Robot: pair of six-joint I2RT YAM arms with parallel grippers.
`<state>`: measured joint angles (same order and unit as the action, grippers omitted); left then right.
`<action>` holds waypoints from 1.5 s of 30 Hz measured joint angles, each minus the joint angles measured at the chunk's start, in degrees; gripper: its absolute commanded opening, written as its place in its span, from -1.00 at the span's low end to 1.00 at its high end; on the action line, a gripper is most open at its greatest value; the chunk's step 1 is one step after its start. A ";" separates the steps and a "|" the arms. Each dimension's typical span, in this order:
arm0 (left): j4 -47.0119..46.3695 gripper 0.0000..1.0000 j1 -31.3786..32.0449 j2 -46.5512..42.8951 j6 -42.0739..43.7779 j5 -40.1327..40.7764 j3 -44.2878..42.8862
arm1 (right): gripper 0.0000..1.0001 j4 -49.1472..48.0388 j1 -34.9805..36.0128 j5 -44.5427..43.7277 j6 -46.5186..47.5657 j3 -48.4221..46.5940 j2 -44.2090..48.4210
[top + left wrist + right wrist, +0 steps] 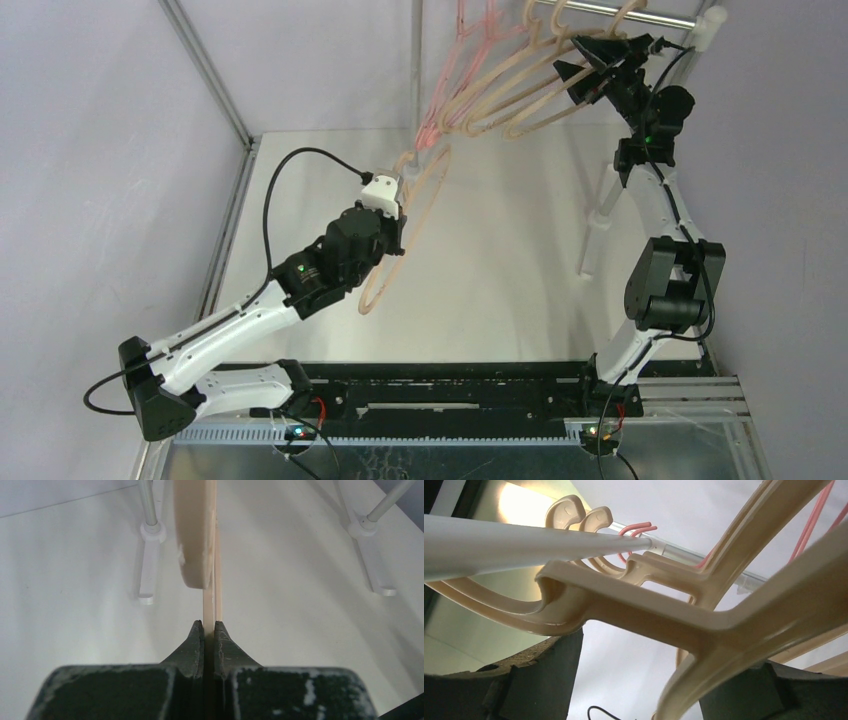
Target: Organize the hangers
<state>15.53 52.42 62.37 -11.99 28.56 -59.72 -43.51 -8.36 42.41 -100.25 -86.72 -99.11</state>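
Note:
My left gripper [400, 185] is shut on a beige hanger [405, 250] and holds it edge-on above the table's middle. In the left wrist view its jaws [210, 626] pinch the hanger's thin bar [197, 535]. Several beige hangers [520, 85] and pink wire hangers [455, 60] hang from the rail [625, 12] at the back. My right gripper [580, 60] is open at the beige hangers just below the rail. In the right wrist view [671, 652] a beige hanger's neck [649, 605] passes between the spread jaws, unclamped. Pink hooks [636, 530] sit further along the rail [524, 545].
The rack's right pole and white foot [600, 220] stand on the table beside my right arm. Both rack feet [147, 570] [372, 560] show on the white tabletop. A metal frame post [205, 70] runs along the left wall.

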 measured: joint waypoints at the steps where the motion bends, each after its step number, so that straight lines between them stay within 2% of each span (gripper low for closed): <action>1: 0.00 -1.00 -0.02 0.00 0.00 0.00 0.00 | 0.74 -0.50 0.00 0.13 -0.35 0.04 -0.04; 8: 0.00 -0.99 -0.07 0.00 0.00 -0.15 0.00 | 0.82 -1.22 -0.04 1.18 1.49 5.66 0.79; 11: 0.00 -1.00 -0.07 0.00 0.00 -0.22 0.00 | 0.85 6.01 -0.07 0.37 7.19 9.49 3.15; 15: -0.02 -1.00 -0.07 0.02 0.00 -0.26 0.00 | 0.87 18.27 0.26 -2.71 17.77 10.14 8.90; 23: -0.02 -1.00 -0.11 0.39 0.00 -0.46 0.00 | 0.94 35.87 1.11 -12.24 37.92 10.05 21.11; 33: -0.02 -0.99 -0.11 0.74 -0.02 -0.48 0.00 | 0.96 54.60 3.65 -24.17 54.88 8.22 25.20; 39: -0.04 -0.97 -0.11 1.11 -0.07 -0.74 0.00 | 0.96 63.36 9.44 -33.73 63.82 8.79 29.88; 45: -0.04 -0.97 -0.11 1.16 -0.11 -0.76 0.00 | 0.94 66.58 16.28 -43.52 70.99 12.33 39.45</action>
<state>15.49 52.31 63.53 -12.10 27.79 -59.72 23.07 7.92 -1.10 -29.26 -74.39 -59.66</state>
